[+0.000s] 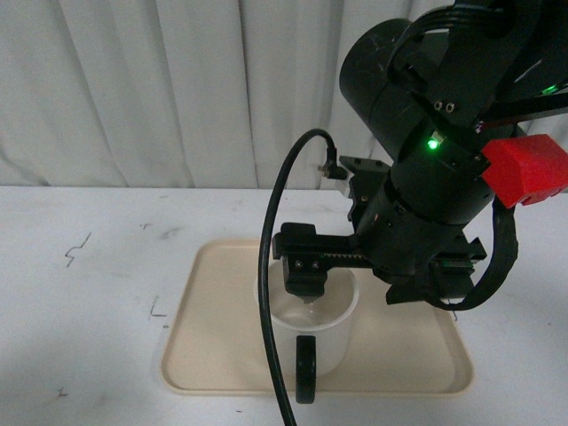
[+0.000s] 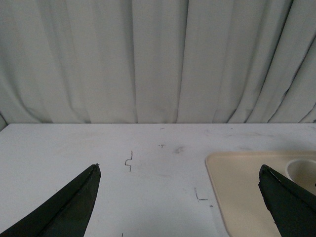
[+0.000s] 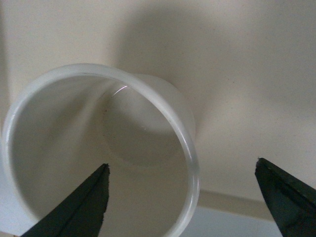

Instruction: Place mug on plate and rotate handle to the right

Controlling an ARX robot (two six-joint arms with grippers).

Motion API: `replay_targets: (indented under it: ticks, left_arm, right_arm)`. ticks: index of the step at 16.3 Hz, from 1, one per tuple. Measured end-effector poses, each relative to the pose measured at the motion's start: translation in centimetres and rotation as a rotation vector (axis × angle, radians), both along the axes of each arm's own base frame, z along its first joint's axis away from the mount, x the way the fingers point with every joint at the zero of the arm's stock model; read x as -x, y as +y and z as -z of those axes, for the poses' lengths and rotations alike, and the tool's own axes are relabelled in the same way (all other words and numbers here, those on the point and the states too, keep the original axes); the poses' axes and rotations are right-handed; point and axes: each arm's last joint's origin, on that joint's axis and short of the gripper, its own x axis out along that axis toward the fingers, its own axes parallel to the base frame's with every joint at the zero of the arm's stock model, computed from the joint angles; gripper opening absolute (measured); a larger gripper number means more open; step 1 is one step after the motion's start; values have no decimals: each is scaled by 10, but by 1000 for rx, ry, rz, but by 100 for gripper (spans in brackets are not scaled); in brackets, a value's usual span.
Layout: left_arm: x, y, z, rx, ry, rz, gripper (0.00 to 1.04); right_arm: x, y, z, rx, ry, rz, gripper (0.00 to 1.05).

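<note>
The mug [image 1: 312, 321] stands upright on the plate [image 1: 206, 351], a little toward the 6 o'clock edge from the middle of the plate. The handle [image 1: 306, 369] points to 6 o'clock in the front view, that is toward the robot.

The plate lies flat on the white desk [image 1: 98, 293], and a pale curtain [image 1: 177, 89] hangs at the 12 o'clock side.

The right gripper [image 1: 377, 293] is over the mug and reaches down from above. Its fingers [image 3: 86, 205] are spread wide apart. One finger is inside the mouth of the mug, the other is outside it, over the plate. The white wall of the mug is between them, and neither finger presses on it, so the grip is not yet made. A black cable [image 1: 264, 266] makes a loop in front of the mug.

The left gripper [image 2: 178, 168] is seen only in its own wrist view. Its fingers [image 2: 74, 205] are also spread and hold nothing, with the bare desk under them. The plate and a small part of the mug are seen beside one finger.
</note>
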Motion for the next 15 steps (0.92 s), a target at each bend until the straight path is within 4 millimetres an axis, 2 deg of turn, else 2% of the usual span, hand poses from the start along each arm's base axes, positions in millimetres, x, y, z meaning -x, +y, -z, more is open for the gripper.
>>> replay_targets:
  ticks: [2, 7, 9, 12, 13, 15]
  left_arm:
    - [0, 0, 0, 0, 0, 0, 98]
    - [0, 0, 0, 0, 0, 0, 98]
    - [0, 0, 0, 0, 0, 0, 98]
    - [0, 0, 0, 0, 0, 0, 98]
    - [0, 0, 0, 0, 0, 0, 98]
    - [0, 0, 0, 0, 0, 0, 98]
  right_arm:
    - [0, 4, 3, -5, 20, -2, 73]
    - [0, 14, -10, -1, 33, -24, 19]
    - [-4, 13, -19, 10, 34, -50, 4]
    - [-19, 5, -46, 38, -10, -147, 3]
    - [-32, 0, -71, 143, -121, -447, 3]
    - [-43, -3, -66, 201, -140, -700, 3]
